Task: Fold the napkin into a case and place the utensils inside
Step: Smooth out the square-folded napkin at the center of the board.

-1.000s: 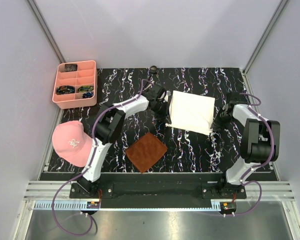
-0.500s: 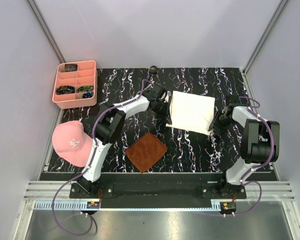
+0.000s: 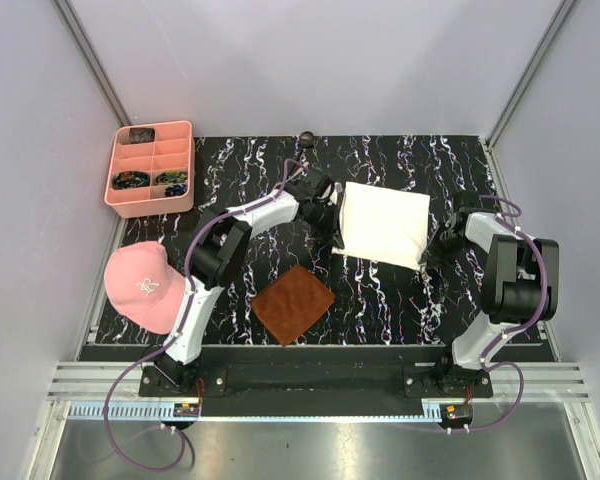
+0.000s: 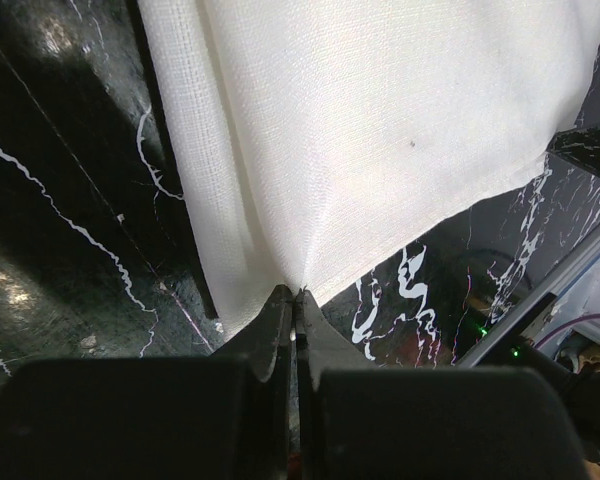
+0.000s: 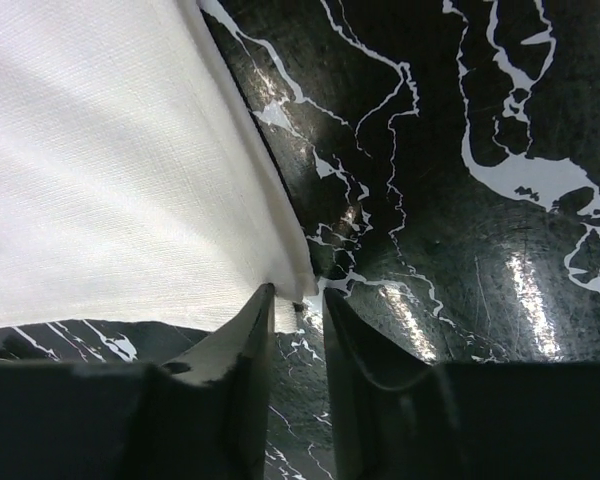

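Left jaws pinched the napkin's (image 3: 383, 225) 8 o'clock corner; right jaws stood slightly parted around its 4 o'clock corner. The napkin lay flat on the tabletop (image 3: 380, 150). Gripping for a fold seemed in hand: next, the right jaws probably needed to close before both lifted.

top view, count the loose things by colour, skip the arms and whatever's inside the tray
pink: 2, the compartment tray and the cap
brown: 1, the square mat
cream-white: 1, the napkin
dark: 1, a small round thing at the far edge, too small to identify
total: 5
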Controlling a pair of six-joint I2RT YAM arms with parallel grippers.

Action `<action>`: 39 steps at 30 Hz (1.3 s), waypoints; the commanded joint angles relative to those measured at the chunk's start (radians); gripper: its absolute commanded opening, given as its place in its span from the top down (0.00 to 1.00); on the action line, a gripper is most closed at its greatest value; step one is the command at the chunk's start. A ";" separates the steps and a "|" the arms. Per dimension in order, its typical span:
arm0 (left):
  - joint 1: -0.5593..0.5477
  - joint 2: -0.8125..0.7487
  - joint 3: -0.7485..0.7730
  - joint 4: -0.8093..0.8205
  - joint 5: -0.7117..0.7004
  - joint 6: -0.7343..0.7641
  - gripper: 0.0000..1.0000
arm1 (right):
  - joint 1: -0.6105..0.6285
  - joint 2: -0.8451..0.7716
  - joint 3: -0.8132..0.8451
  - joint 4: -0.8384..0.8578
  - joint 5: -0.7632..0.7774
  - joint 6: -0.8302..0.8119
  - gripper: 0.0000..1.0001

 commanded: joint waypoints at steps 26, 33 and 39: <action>0.068 -0.103 0.171 0.005 0.067 -0.033 1.00 | -0.009 -0.141 0.159 -0.051 -0.134 -0.014 1.00; 0.073 -0.095 0.105 -0.006 0.084 -0.016 1.00 | -0.008 -0.134 0.092 -0.029 -0.180 0.006 1.00; 0.068 -0.082 0.053 -0.003 0.076 0.004 1.00 | -0.008 -0.111 0.037 0.012 -0.159 0.000 1.00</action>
